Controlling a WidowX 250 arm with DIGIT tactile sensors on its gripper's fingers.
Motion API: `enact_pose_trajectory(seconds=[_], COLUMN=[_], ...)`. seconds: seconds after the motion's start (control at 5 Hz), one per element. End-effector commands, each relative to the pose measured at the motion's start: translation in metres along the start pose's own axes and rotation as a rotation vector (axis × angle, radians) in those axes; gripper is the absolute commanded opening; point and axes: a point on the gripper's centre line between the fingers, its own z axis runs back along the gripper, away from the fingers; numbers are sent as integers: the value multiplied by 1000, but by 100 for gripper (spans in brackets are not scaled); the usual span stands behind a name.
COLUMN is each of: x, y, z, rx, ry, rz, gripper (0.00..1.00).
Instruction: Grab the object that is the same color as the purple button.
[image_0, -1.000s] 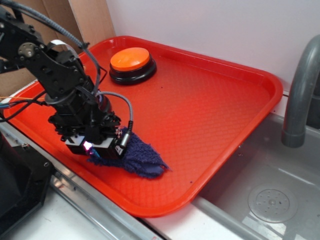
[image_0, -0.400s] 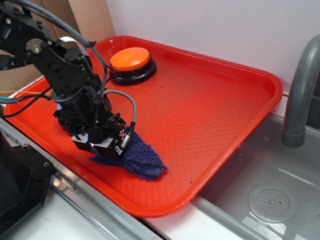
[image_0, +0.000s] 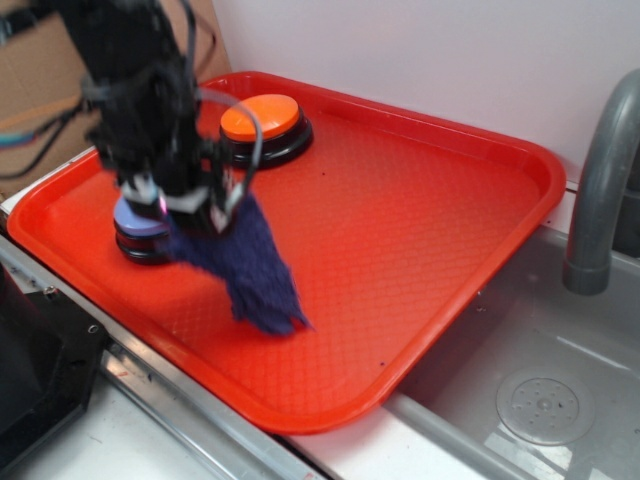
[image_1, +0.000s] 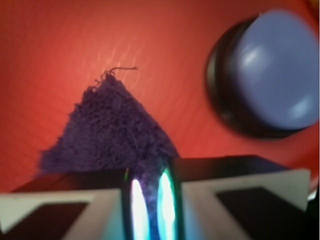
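The object, a fuzzy dark purple-blue rag (image_0: 252, 268), hangs from my gripper (image_0: 192, 215) above the red tray (image_0: 420, 230). In the wrist view the rag (image_1: 112, 132) spreads out as a triangle beyond my gripper (image_1: 149, 200), whose jaws are shut on one corner of it. The purple button (image_0: 138, 222), lavender-blue on a black base, sits on the tray just left of the gripper, partly hidden by the arm. It shows at the upper right of the wrist view as the purple button (image_1: 272, 70).
An orange-topped button (image_0: 262, 125) stands at the tray's back left. A sink basin (image_0: 540, 400) with a grey faucet (image_0: 600, 170) lies right of the tray. A cardboard sheet (image_0: 40, 90) stands behind the arm.
My gripper has risen and moved back from the tray's front edge, lifting the rag off the tray. The purple button, hidden under the arm before, now shows.
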Motion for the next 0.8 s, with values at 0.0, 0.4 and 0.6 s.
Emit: enact_pose_trajectory(seconds=[0.0, 0.4, 0.6], x=[46, 78, 80], y=[-5, -8, -7], z=[80, 127, 119], rx=[-33, -4, 9], ry=[-33, -90, -30], rz=[-74, 0, 40], gripper=[0, 0, 0])
